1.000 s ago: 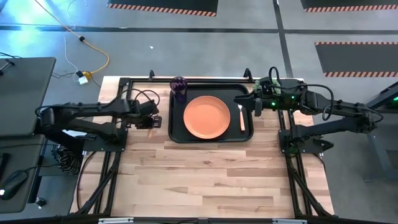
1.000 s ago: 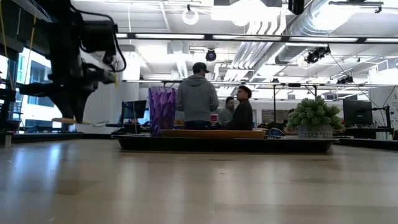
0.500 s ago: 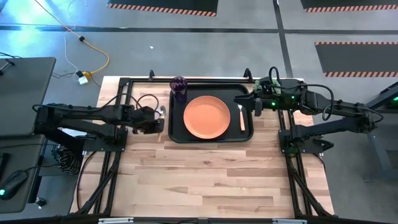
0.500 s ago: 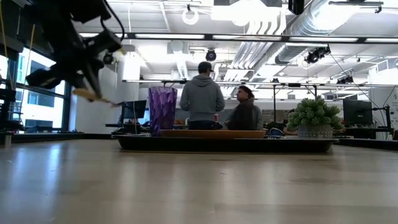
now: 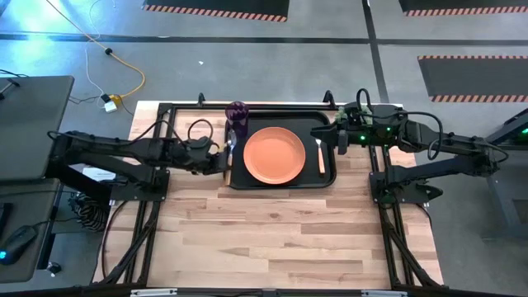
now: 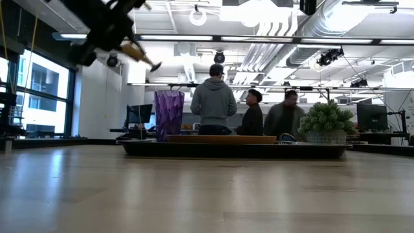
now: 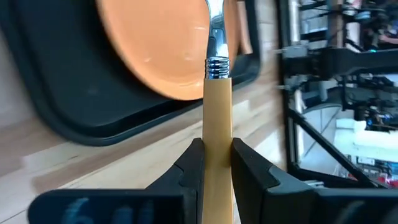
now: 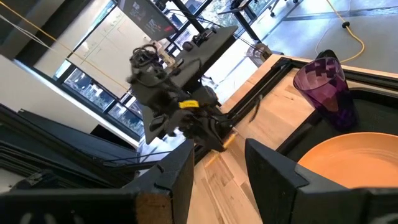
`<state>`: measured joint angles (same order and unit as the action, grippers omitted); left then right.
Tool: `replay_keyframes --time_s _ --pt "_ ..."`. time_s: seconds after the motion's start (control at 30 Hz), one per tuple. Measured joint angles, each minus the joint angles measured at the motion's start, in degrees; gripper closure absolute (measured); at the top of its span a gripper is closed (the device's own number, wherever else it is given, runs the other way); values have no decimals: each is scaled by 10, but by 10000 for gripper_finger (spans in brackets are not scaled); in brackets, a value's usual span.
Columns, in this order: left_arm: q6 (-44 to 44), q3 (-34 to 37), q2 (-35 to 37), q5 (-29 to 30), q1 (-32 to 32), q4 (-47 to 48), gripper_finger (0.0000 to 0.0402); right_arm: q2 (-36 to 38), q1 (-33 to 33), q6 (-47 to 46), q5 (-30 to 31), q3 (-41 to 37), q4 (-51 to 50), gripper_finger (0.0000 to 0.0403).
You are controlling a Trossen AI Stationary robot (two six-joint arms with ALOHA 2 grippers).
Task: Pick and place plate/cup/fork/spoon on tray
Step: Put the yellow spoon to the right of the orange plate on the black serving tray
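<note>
The black tray (image 5: 280, 186) lies at the table's far middle. On it are the orange plate (image 5: 274, 155), the purple cup (image 5: 238, 115) upright in its far left corner, and the fork (image 5: 321, 157) along its right side. My left gripper (image 5: 216, 151) is at the tray's left rim, well above the table, shut on the orange-handled spoon (image 6: 139, 55). The spoon's bowl (image 5: 232, 142) is over the tray's left edge. My right gripper (image 5: 337, 136) is open and empty at the tray's far right corner. My left gripper pinches the spoon's orange handle (image 7: 217, 134) between its two fingers. The fingers slant down from the table's left and lie along the handle. The spoon is lifted clear and sticks out ahead of the fingers, its metal end (image 6: 155, 66) slanting a little down toward the tray.
Bare wooden table lies on the near side of the tray. Black frame rails run along the table's left and right sides. Several people stand in the room beyond the far edge, and a potted plant (image 6: 326, 122) shows there.
My left gripper has gone toward the table's right edge, up to the tray's left rim, and has risen, carrying the spoon. The spoon's bowl end has come over the tray's left edge.
</note>
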<state>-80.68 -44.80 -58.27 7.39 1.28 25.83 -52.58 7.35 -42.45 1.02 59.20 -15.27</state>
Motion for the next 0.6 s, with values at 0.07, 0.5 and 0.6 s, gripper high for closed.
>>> replay_keyframes --time_s 0.07,0.5,0.6 --pt "8 -26 -17 7 8 -1 358 0 0 -1 0 0 0 268" --pt "13 -175 -189 13 71 13 358 0 0 -28 0 0 -36 268" --pt "13 -210 -228 14 92 27 358 0 0 -52 0 0 -47 268"
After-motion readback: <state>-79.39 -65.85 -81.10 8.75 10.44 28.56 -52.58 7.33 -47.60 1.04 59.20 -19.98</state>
